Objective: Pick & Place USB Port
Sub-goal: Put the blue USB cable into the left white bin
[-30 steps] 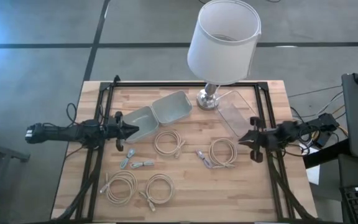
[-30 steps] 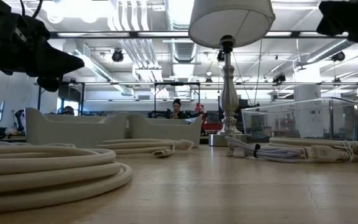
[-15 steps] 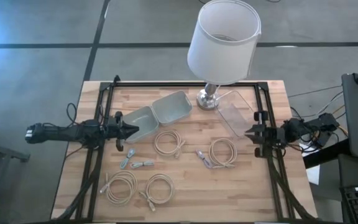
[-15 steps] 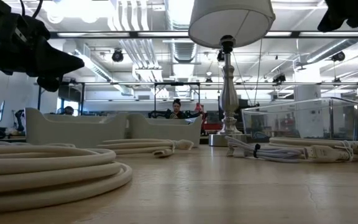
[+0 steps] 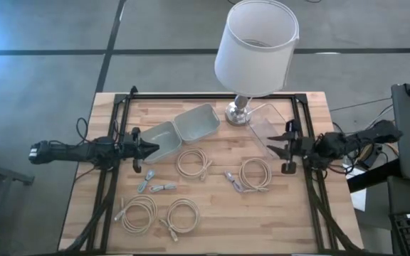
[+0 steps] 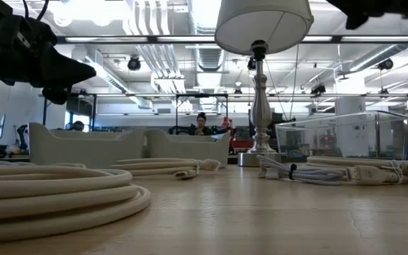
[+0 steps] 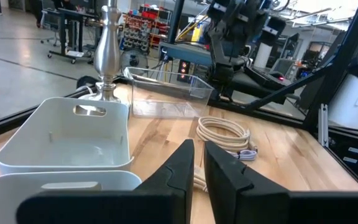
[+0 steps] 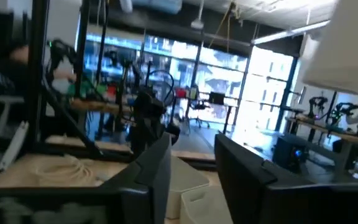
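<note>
Several coiled cream USB cables lie flat on the wooden table: one (image 5: 191,163) near the middle, one (image 5: 255,174) near the right, and two (image 5: 139,212) (image 5: 184,215) by the near edge, with three small tied grey-blue or purplish bundles among them. My left gripper (image 5: 155,148) (image 7: 199,165) hovers, shut, beside two grey-white bins (image 5: 184,129). My right gripper (image 5: 280,148) (image 8: 192,168) hangs open in the air at the near end of a clear plastic box (image 5: 271,128), above and right of the right-hand coil.
A table lamp with a white shade (image 5: 255,46) stands on its silver base (image 5: 239,114) at the far edge, between the bins and the clear box. A black frame (image 5: 212,96) runs around the tabletop. Bare wood shows along the near edge.
My right gripper first pulled back a little toward the table's right edge, then moved left and toward the far edge, up to the clear box. It has also risen, sliding upward out of the low view. The left arm and the cables have kept still.
</note>
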You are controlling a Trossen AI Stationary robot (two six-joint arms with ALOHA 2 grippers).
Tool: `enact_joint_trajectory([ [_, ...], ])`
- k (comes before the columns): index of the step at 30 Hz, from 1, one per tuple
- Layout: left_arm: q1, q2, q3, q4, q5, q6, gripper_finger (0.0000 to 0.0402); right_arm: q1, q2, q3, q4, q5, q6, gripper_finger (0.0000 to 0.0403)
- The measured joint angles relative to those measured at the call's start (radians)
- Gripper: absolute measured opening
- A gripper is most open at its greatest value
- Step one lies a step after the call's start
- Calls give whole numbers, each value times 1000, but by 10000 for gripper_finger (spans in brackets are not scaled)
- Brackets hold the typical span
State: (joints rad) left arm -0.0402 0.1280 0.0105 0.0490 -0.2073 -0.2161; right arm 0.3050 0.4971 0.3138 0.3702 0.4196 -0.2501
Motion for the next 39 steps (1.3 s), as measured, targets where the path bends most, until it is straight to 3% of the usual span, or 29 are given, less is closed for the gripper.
enact_joint_trajectory([
  [8,0,0,0,0,0,0,43,0,309,204,-133,3,94,176],
  [15,0,0,0,0,0,0,43,-5,548,318,-140,1,151,188],
  [18,0,0,0,-1,0,-1,41,-16,619,381,-233,0,197,188],
  [23,0,0,0,0,0,-1,39,-56,695,501,-474,0,385,187],
  [29,0,0,0,11,-2,5,39,-80,751,528,-646,-1,598,187],
  [35,0,3,0,24,-3,4,41,-81,786,524,-713,-17,644,187],
  [39,1,6,0,78,15,-1,42,-86,799,523,-712,-139,645,187],
])
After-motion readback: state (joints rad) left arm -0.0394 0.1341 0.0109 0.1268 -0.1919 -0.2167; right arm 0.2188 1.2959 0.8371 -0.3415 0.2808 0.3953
